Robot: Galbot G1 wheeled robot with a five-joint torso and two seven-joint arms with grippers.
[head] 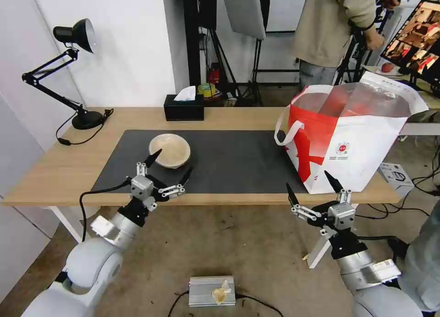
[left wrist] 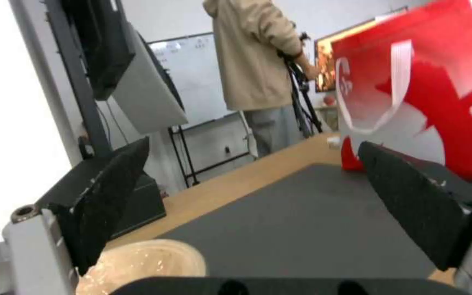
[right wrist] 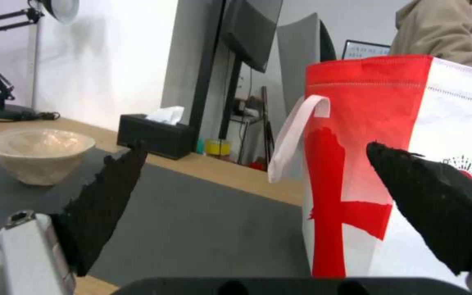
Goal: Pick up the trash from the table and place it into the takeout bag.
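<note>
At ten o'clock on the desk (head: 55, 170), the beige bowl (head: 169, 149) looks light, thin, crushable; left gripper (head: 168, 164) spread wide beside its rim, right gripper (head: 311, 186) wide too.

Lab or studio: tripods (head: 256, 69), softbox panel (head: 243, 9), monitor (head: 415, 39), whiteboard (left wrist: 192, 78), concrete floor (head: 229, 248)

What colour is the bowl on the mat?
The bowl is pale beige, clearest in the head view.
</note>
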